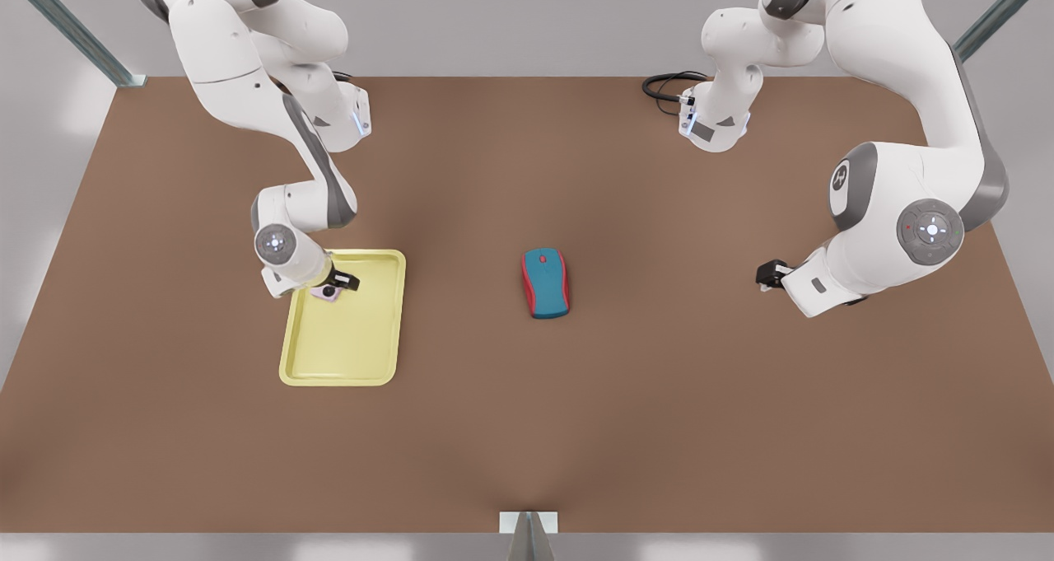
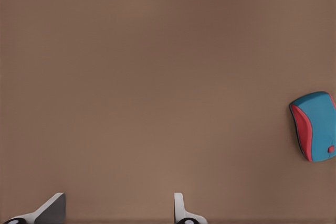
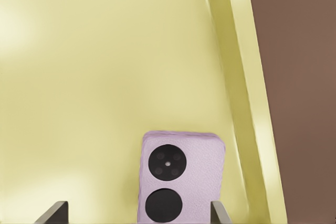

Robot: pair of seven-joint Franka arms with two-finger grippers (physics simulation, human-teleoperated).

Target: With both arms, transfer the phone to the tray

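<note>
Phone [image 3: 178, 179] between right gripper [image 3: 137, 214] fingers

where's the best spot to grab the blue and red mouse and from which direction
Come straight down from above and pinch the mouse across its narrow width, fingers on the two red side bands near the middle. It lies flat on the table with its long axis running near to far in the front view. The open left gripper, hovering off to the front view's right, is nearer than the right gripper, over the tray.
</note>
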